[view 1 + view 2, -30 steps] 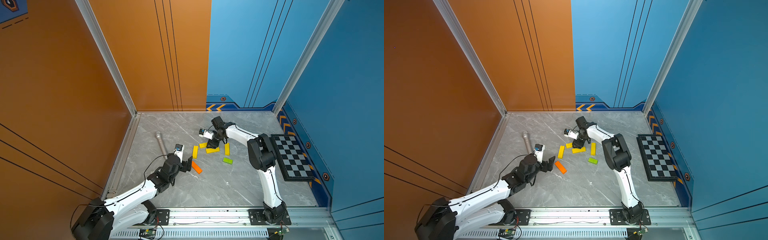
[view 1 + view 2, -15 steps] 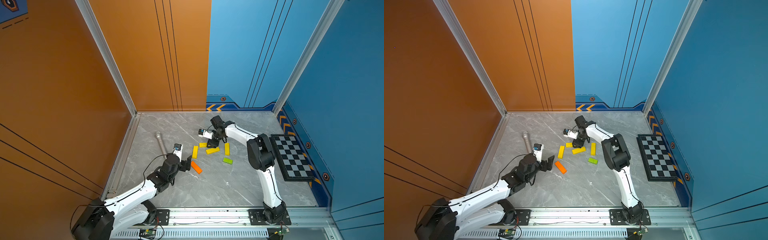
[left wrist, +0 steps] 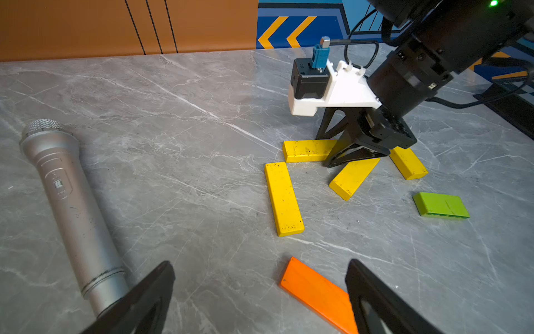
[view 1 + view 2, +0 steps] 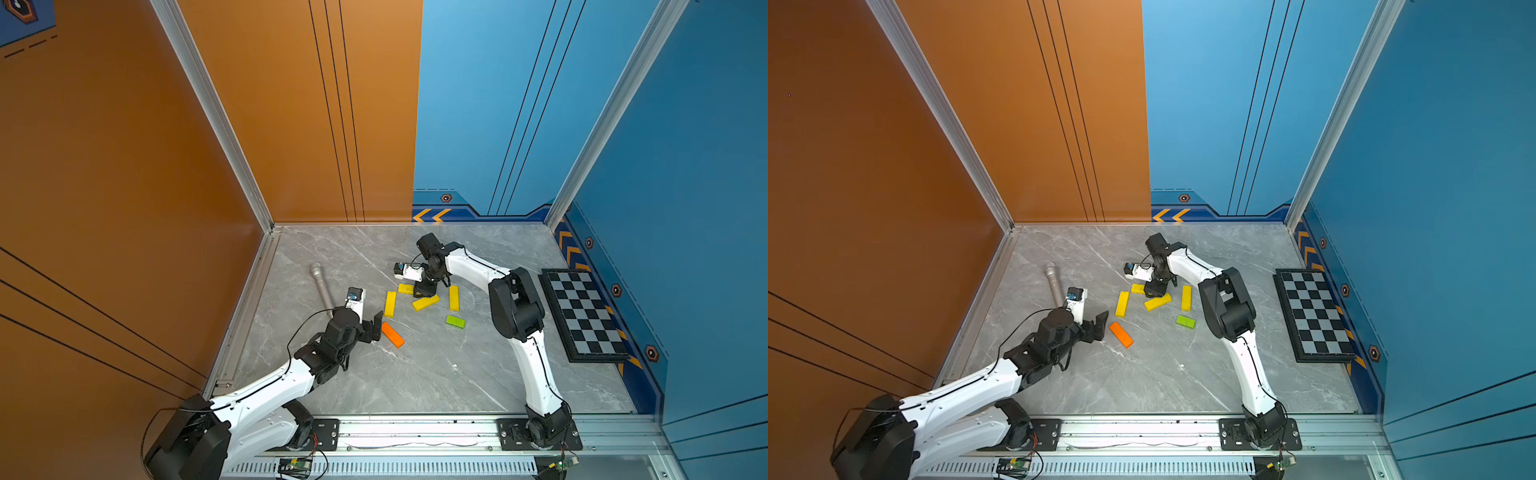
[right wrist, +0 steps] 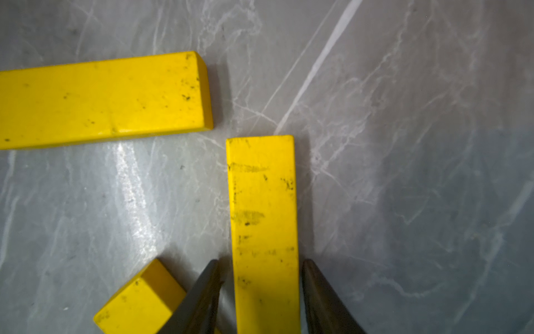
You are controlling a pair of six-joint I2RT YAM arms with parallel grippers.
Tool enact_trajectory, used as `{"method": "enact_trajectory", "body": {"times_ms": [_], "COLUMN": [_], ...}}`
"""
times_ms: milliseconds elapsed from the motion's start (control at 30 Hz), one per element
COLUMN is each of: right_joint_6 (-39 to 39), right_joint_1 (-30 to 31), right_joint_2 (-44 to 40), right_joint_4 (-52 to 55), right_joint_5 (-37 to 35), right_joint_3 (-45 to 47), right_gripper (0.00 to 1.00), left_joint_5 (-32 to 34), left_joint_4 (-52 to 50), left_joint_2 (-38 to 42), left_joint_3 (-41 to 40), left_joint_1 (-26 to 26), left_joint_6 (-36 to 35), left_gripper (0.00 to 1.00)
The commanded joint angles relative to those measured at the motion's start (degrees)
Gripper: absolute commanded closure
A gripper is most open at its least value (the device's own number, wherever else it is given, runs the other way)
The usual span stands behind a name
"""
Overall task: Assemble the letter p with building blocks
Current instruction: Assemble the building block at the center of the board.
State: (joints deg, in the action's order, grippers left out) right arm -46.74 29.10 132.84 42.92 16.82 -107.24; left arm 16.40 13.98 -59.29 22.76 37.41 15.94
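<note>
Marble tabletop (image 4: 415,374): right jaws straddle yellow bar (image 5: 264,219) with slim gaps; left jaws wide near orange bar (image 3: 315,289).

The yellow bar (image 5: 264,202) between the jaws of the right gripper (image 5: 260,261) ran off the wrist view's edge, so contact could not be told. The left gripper (image 3: 260,261) hid one end of the orange bar (image 3: 313,289).
</note>
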Motion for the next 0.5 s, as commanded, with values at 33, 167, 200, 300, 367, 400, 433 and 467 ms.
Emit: {"method": "enact_trajectory", "body": {"times_ms": [33,167,200,300,367,400,433,467], "right_joint_6": [-1.29,-1.43,-1.40,-1.71,-2.33,-2.39,-2.23,-2.32], "right_joint_1": [0.60,1.04,1.11,1.13,1.04,1.04,1.04,0.96], "right_joint_2": [1.77,2.07,1.97,1.73,1.39,1.21,0.96,0.58], "right_joint_4": [3.08,3.10,3.11,3.23,3.49,3.49,3.53,3.56], "right_joint_5": [-1.68,-2.20,-2.30,-2.85,-3.86,-4.51,-4.84,-4.80], "right_joint_3": [-1.40,-1.65,-1.64,-1.01,-0.52,-0.32,-0.07,0.32], "right_gripper": [0.54,0.60,0.61,0.64,0.65,0.65,0.65,0.66], "left_joint_5": [-1.05,-1.03,-1.02,-0.93,-1.00,-1.03,-1.20,-1.20], "left_joint_4": [0.74,0.76,0.72,0.72,0.74,0.74,0.78,0.78], "left_joint_2": [-0.61,-0.61,-0.60,-0.51,-0.45,-0.35,-0.30,-0.22], "left_joint_3": [-0.53,-0.53,-0.53,-0.62,-0.62,-0.59,-0.64,-0.61], "left_joint_1": [-0.76,-0.85,-0.83,-0.93,-0.93,-0.92,-0.91,-0.93], "left_joint_6": [0.51,0.53,0.49,0.49,0.61,0.62,0.63,0.58], "left_gripper": [0.06,0.06,0.06,0.06,0.06,0.06,0.06,0.06]}}
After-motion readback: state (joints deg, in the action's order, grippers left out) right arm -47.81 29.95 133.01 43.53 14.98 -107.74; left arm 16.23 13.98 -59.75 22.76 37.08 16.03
